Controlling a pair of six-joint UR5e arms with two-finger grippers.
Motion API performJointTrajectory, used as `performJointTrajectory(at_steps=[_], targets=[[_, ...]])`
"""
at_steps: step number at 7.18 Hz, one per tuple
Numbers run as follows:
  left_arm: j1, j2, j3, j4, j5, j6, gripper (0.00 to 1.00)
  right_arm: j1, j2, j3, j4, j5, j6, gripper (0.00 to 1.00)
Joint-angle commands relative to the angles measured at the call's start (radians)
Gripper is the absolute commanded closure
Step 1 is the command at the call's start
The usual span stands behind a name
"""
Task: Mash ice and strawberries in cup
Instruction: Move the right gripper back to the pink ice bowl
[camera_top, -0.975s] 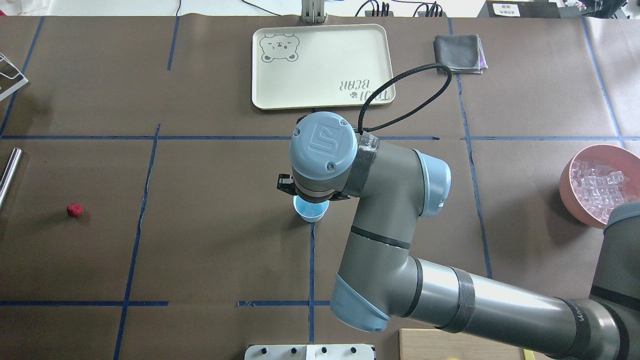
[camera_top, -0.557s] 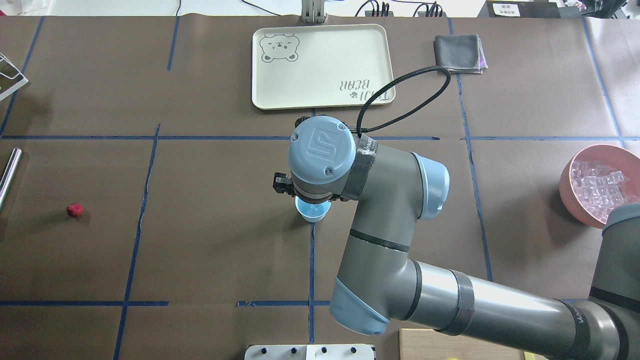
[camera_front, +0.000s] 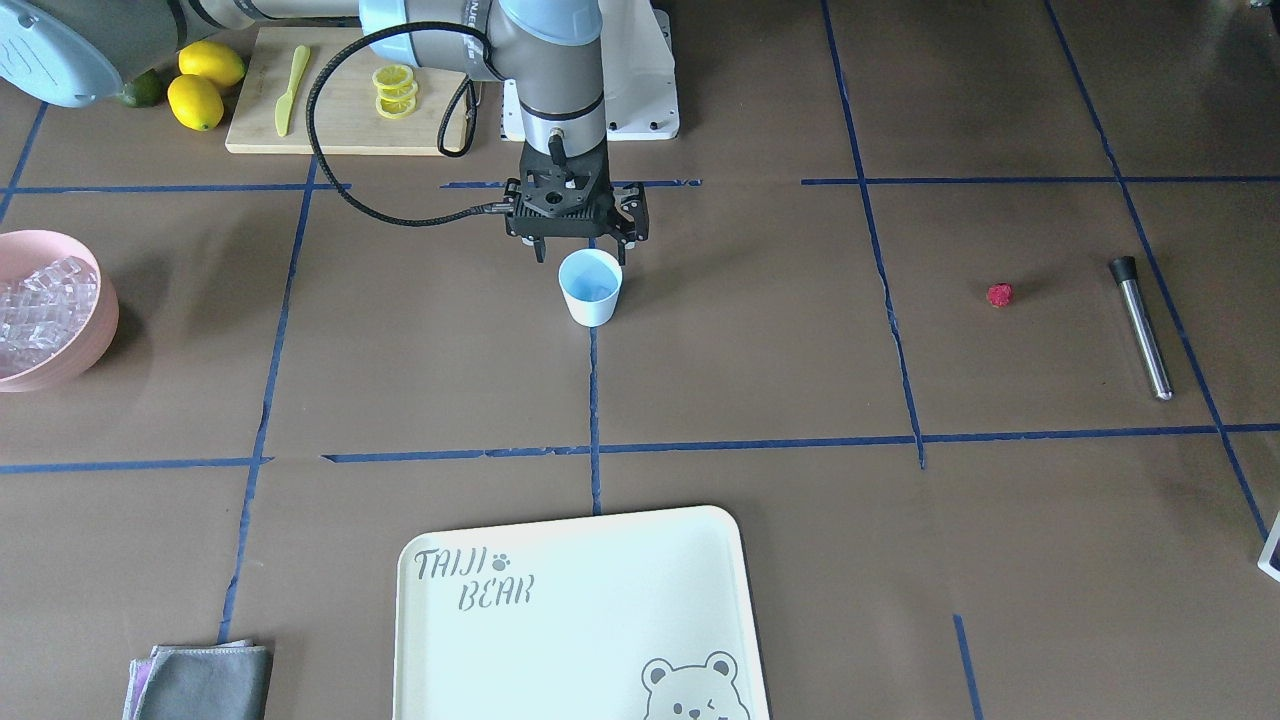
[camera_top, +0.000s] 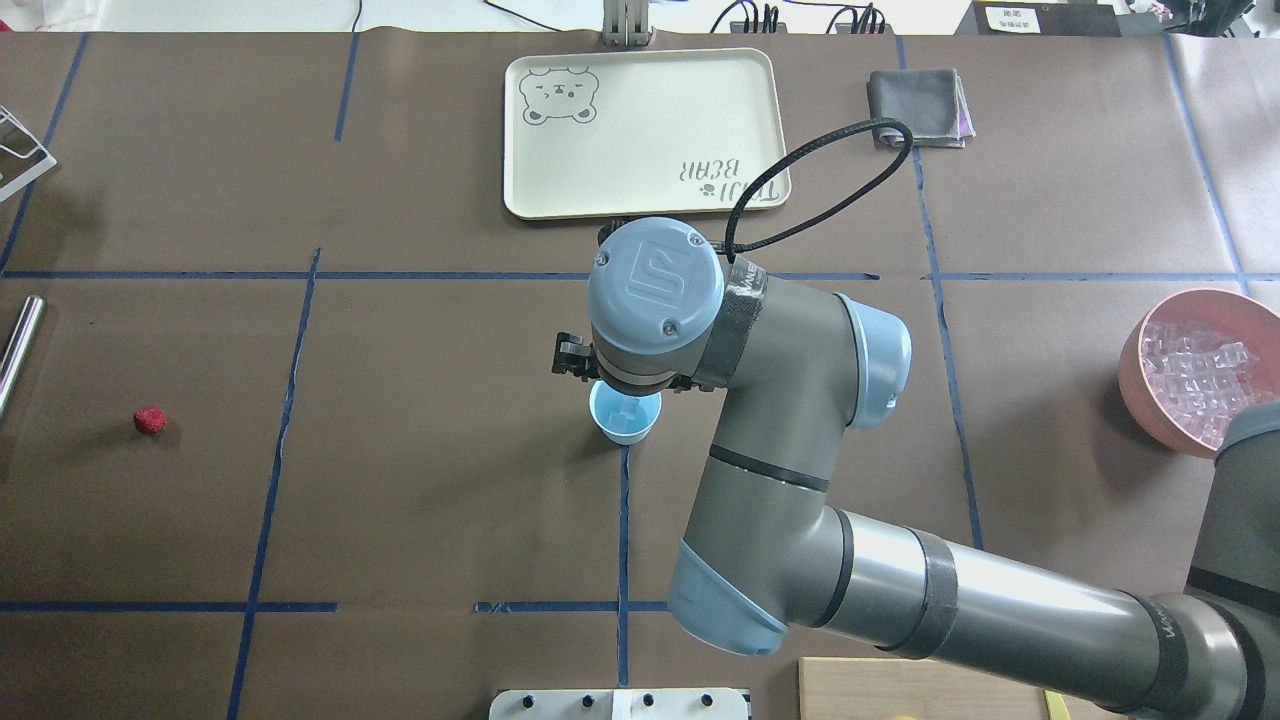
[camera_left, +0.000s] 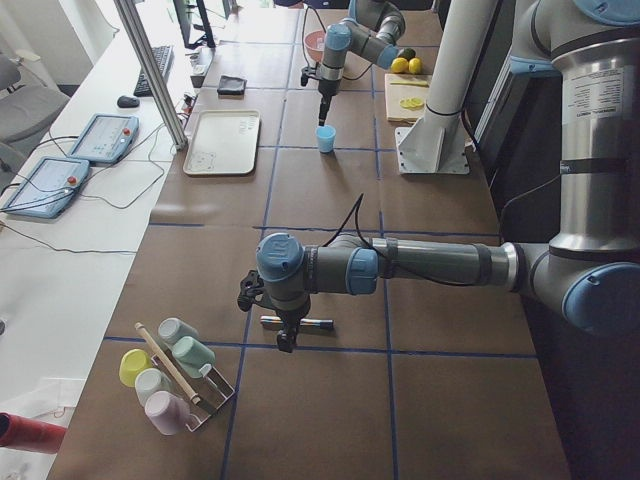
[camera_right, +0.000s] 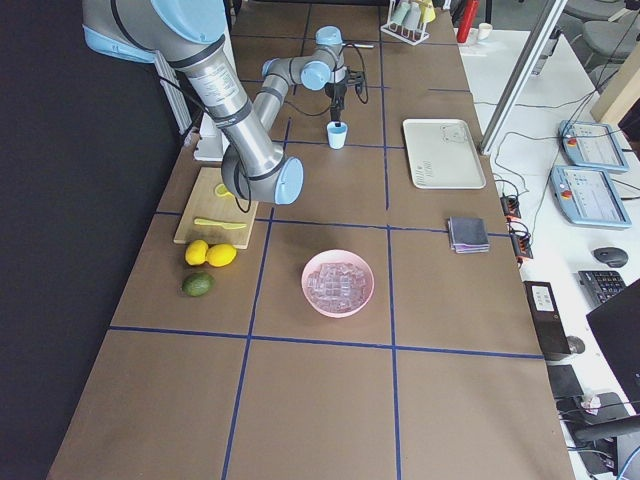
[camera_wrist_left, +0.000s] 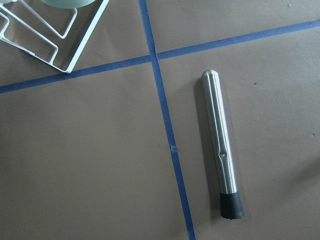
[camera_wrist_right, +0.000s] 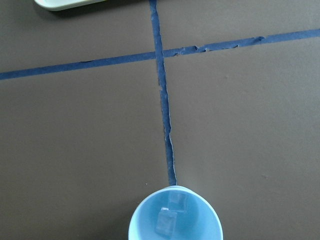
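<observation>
Inside the cup (camera_wrist_right: 205, 223) lie 2 ice cubes (camera_wrist_right: 165, 221)

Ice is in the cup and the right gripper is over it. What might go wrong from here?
The right gripper hangs close over the small cup; a sideways exit may tip it and spill the ice. The strawberry lies far from the cup, tiny and likely to squash or slip when pinched. The muddler lies flat and is round, so it may roll in a grasp.
</observation>
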Motion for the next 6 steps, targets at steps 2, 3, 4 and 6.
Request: performJointTrajectory(at_steps=[2,3,4,6], targets=[[0.000,0.000,0.000,0.000,0.000,0.000,0.00,0.198,-0.232,0.119,0.007,0.171,-0.296,0.00],[-0.001,0.000,0.002,0.000,0.000,0.000,0.00,0.284,-0.333,0.142,0.005,0.214,-0.469,0.00],[-0.001,0.000,0.000,0.000,0.000,0.000,0.00,0.385,-0.425,0.148,0.005,0.283,-0.621,0.00],[-0.001,0.000,-0.003,0.000,0.000,0.000,0.00,0.528,-0.625,0.192,0.008,0.343,-0.866,0.00]])
